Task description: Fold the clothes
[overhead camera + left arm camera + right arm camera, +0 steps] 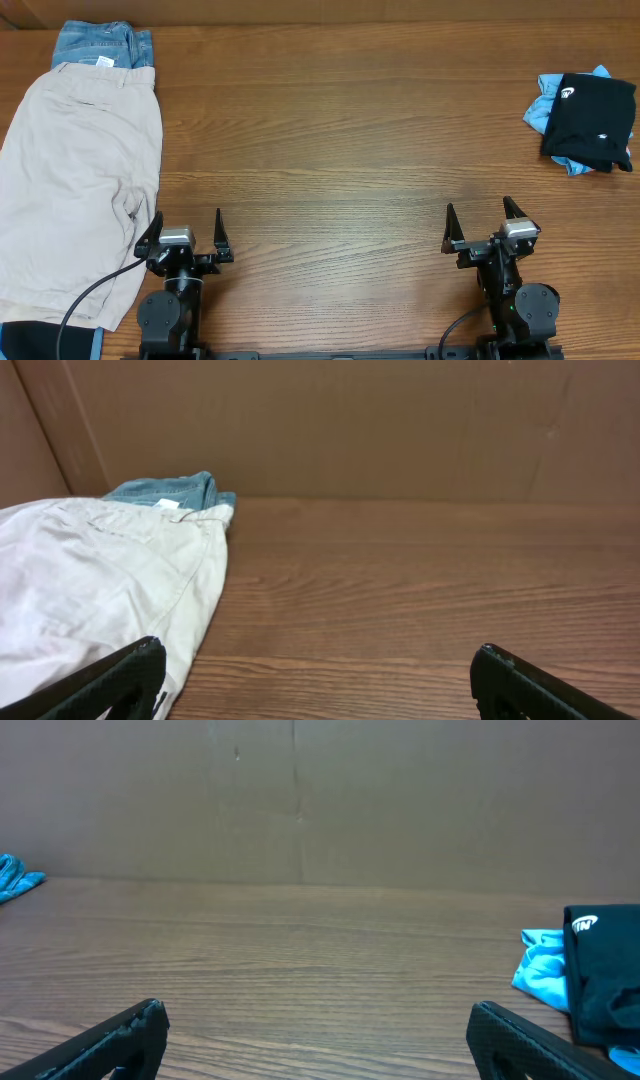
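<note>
Black T-shirt [595, 120] atop blue tee [541, 111], beige shorts [75, 180] overlapping denim [100, 45], possibly jeans

Wooden table [340, 150] bears beige shorts [75, 180] over blue denim [95, 45], black T-shirt [595, 120] over light-blue tee [540, 112].

Even, soft light w/ faint shadows; all views sharp, no glare.
</note>
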